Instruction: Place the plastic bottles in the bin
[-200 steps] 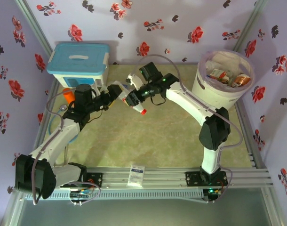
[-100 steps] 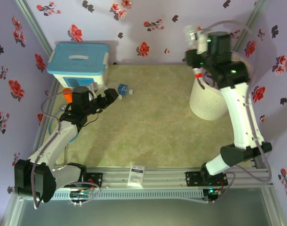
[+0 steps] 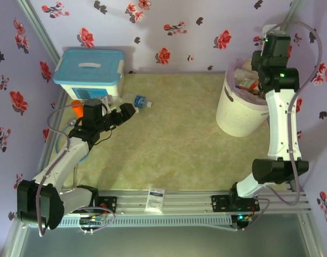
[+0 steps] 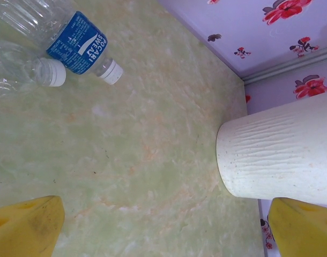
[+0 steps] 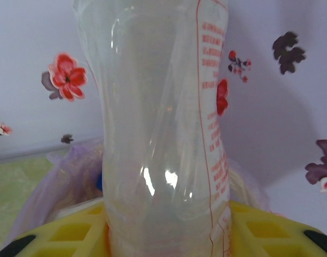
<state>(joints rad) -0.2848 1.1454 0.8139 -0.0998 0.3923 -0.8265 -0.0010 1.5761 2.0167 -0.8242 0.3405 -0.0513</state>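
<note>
One smooth, clear, waisted bottle (image 5: 163,134) between yellow fingers (image 5: 61,230), above round white bin (image 3: 236,115)

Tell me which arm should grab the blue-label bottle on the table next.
Left. The left gripper, open, sits right beside the blue-label bottle, while the right gripper is far off at the bin, shut on a clear bottle.
</note>
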